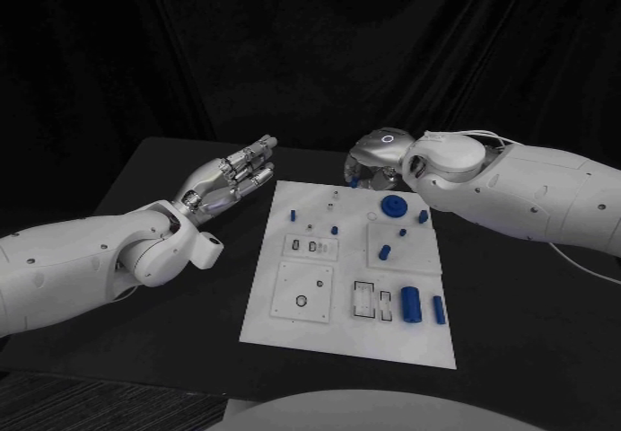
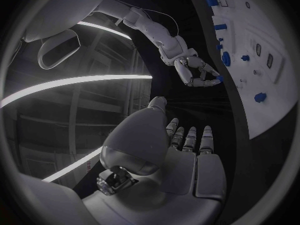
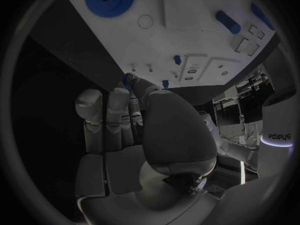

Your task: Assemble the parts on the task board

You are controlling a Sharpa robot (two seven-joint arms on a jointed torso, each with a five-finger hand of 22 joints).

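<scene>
At the task board's far edge — right hand hovers.

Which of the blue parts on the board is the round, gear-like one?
The blue gear near the task board's far edge, close to the right hand. It is a flat toothed disc; the other blue parts are small pegs or cylinders.

A robotics lab: black table and black curtain behind it.
</scene>
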